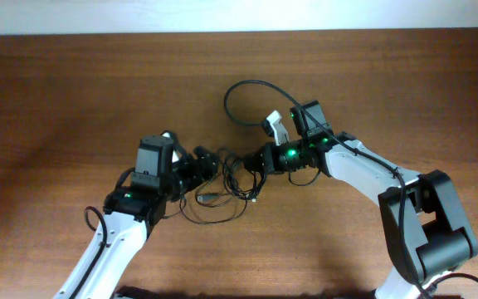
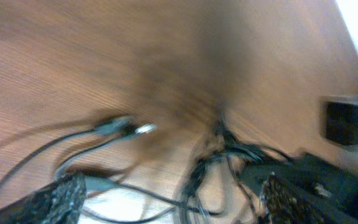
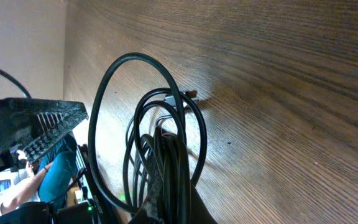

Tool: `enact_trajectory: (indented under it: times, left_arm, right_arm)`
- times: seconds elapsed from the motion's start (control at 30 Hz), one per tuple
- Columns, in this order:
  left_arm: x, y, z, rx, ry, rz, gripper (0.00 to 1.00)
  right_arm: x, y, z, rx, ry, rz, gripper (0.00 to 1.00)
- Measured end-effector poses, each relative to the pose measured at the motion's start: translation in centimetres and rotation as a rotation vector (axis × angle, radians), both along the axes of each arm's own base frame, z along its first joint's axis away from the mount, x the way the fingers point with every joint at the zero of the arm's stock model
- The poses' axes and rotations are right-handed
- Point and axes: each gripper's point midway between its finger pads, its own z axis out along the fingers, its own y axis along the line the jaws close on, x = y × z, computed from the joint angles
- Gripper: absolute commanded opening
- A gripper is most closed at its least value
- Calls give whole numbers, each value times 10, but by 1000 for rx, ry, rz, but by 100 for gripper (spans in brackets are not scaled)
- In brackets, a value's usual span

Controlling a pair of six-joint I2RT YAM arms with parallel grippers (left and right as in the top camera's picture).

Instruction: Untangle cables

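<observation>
Left gripper (image 2: 173, 188): jaws standing wide apart, clamping nothing; its two textured fingers (image 2: 61, 200) are showing at the lower corners of the left wrist view, with cords lying on the wood between them.

Right gripper (image 1: 260, 158): jaws standing together, pinching a bunch of the cables (image 3: 165, 155), which are fanning out from it in several loops in the right wrist view.

Cables: thin black cords, sitting in a loose tangle on the wooden table (image 1: 98, 83), between the two grippers and just in front of both. The right arm's own camera cable, not part of the tangle, is arching away toward the far side of the table, past the right gripper. Slacker loops are trailing toward the near edge.

Plug ends: two, one dark (image 2: 114, 126) and one silvery (image 2: 145, 129), lying side by side on the wood; the view is blurred.
</observation>
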Motion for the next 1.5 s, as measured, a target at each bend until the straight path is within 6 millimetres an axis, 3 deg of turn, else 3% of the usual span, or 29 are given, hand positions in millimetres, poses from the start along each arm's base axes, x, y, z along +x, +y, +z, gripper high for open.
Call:
enact_trajectory:
  times: [0.07,0.1,0.17,0.23,0.33,0.43,0.47,0.53,0.6,0.67,0.77,0.9,1.0,1.1,1.13,1.23,1.3,1.37,1.43,1.47,1.5]
  left_arm:
    - [-3,-25,9,7,-82,-175,96]
    - [-5,-29,9,19,-94,-210,76]
    - [-8,-41,-9,52,-67,-287,47]
    - [-10,-64,-45,74,-12,-380,29]
    - [-6,-74,-59,78,-14,-414,0]
    - [2,-75,-55,95,-70,-440,0]
    - [4,-74,-54,129,-111,-489,0]
    - [7,-71,-49,184,-188,-577,0]
    - [11,-66,-26,234,-306,-645,8]
    - [12,-61,-11,321,-412,-724,9]
    - [15,-38,-15,484,-415,-747,36]
    - [22,-22,-18,580,-397,-712,47]
    - [22,-20,-19,563,-373,-670,99]
    - [5,-11,-26,371,-151,-384,99]
    - [-12,0,-38,283,25,-192,100]
    - [-30,-25,-38,-16,217,2,99]
    - [-54,-31,-48,-126,438,268,98]
    - [-63,-35,-57,-176,539,537,93]
    - [-57,-35,-71,-188,546,706,85]
    - [-46,-36,-84,-192,535,764,58]
    - [-39,-36,-99,-183,534,804,40]
  right_arm:
    - [0,0,0,-3,-1,-1,4]
    - [0,0,0,-3,-1,-1,4]
    - [0,0,0,-3,0,-1,4]
    - [-3,1,1,12,23,0,4]
    - [-10,5,10,72,110,-3,4]
    - [-11,6,15,101,159,-15,6]
    - [-12,4,13,86,171,-24,14]
    - [-15,-5,-2,-16,204,-71,20]
    - [-16,-10,-10,-92,197,-99,49]
    - [-12,-15,-14,-134,182,-124,63]
    - [-16,-26,-23,-196,189,-130,84]
    - [-24,-31,-27,-225,223,-128,88]
    - [-35,-36,-31,-256,257,-108,88]
    - [-36,-39,-33,-271,245,-99,91]
    - [-38,-45,-38,-313,252,-111,92]
    - [-35,-57,-48,-397,211,-117,92]
    - [-34,-61,-50,-417,194,-114,93]
    - [-38,-63,-51,-431,209,-112,93]
    - [-40,-64,-51,-438,217,-110,94]
    - [-40,-64,-52,-439,218,-109,93]
    - [-40,-65,-52,-440,219,-109,93]
